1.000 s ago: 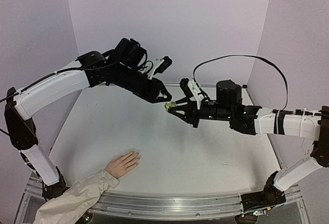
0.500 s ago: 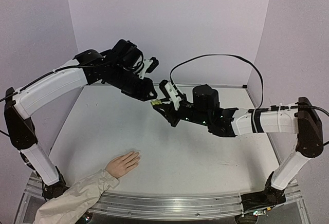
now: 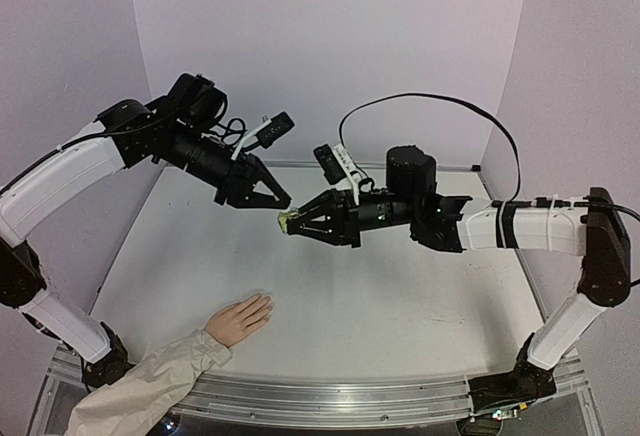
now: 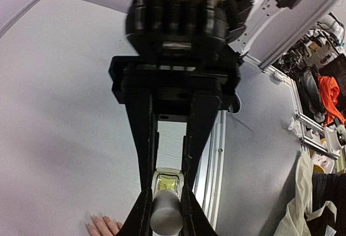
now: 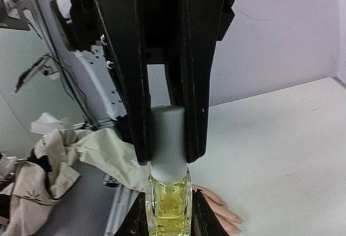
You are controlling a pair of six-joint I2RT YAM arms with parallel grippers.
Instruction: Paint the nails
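Observation:
A small yellow-green bottle hangs in the air over the middle of the table. My right gripper is shut on its glass body. My left gripper meets it from the left and is shut on the white cap, seen end-on in the left wrist view as a grey cap. The pale hand lies flat at the near left on a beige sleeve. Its nails point toward the table's middle, well below and nearer than both grippers. Fingertips of the hand show under the bottle.
A metal rail runs along the near edge of the white table. Purple walls close the back and both sides. A black cable loops above the right arm. Cloth and clutter lie beyond the table's near edge.
Both grippers, joined at the bottle, have moved left and slightly down. The left arm has drawn back to the left and the right arm has stretched after it.

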